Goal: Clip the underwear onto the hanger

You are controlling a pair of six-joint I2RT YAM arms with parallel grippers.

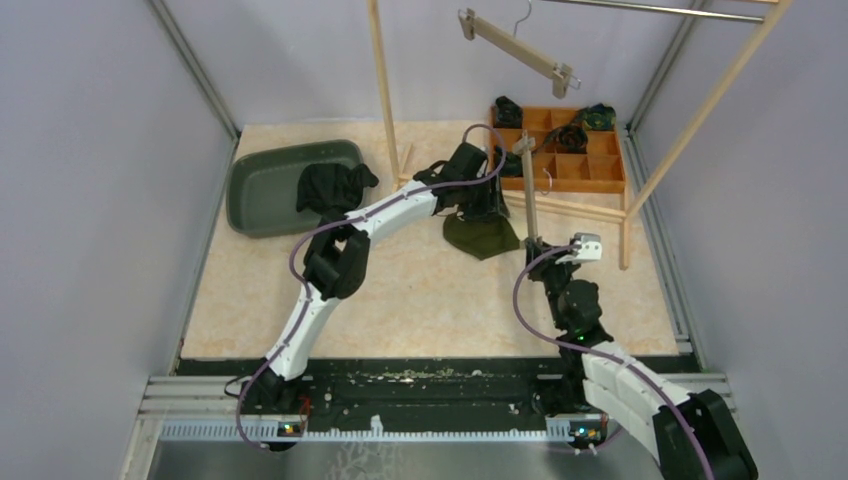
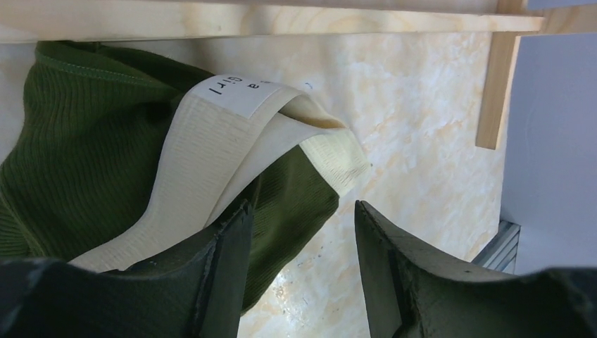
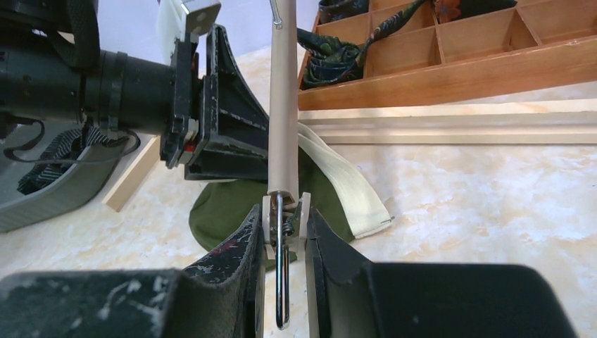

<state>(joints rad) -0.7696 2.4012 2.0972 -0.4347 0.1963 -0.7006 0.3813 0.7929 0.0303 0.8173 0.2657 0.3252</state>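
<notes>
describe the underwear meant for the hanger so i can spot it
On the tan table, by the wooden rack's floor rail, olive green underwear lies under the left gripper. Its wide cream waistband sets it apart from the black garment in the grey tub and the dark pieces in the wooden tray.

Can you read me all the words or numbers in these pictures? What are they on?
"girl": on the white tag on the cream waistband of the green underwear, seen in the left wrist view.
"a": on the same tag, on the next line; the rest of that line is folded out of sight.
Nothing else can be read: no words or numbers show on the hanger or the wooden tray.
</notes>
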